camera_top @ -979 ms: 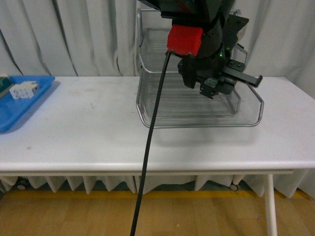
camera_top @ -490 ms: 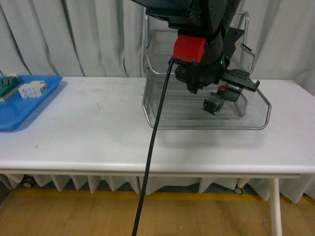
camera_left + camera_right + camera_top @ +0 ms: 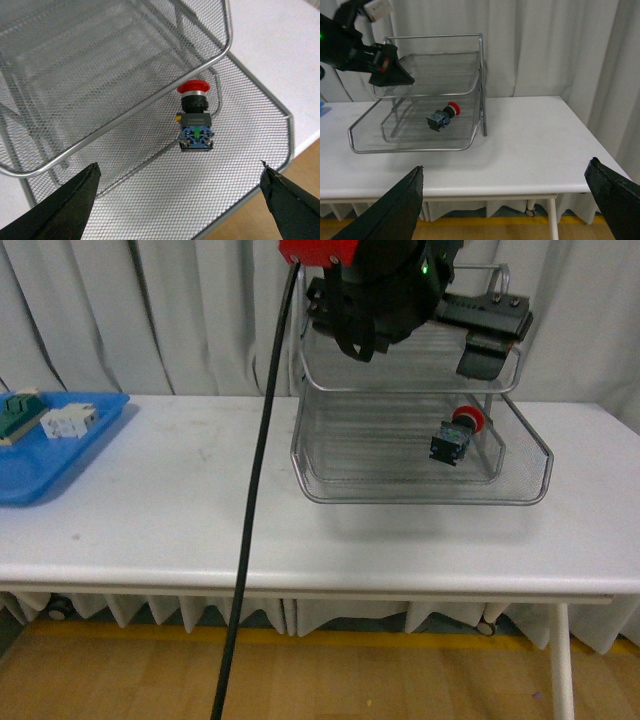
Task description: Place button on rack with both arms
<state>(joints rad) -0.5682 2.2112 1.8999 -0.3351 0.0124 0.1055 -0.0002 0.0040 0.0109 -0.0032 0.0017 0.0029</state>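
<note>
Nearest, a white counter (image 3: 180,500) is seen, bearing the rack (image 3: 420,502). The button (image 3: 455,437) is laid on its side in the rack's lowest tier, with the red cap turned toward the back and the terminal end toward the front. Above it the left claw (image 3: 178,169) is held wide open and empty; the button is seen below, between its fingers, its long axis crosswise to their gap. The right claw (image 3: 504,167), also spread wide and empty, is seen well apart from the rack, so the left is judged nearer.

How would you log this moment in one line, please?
button: lying in rack bottom tier, ungripped | left end effector: open, above button | right end effector: open, away from rack
</note>
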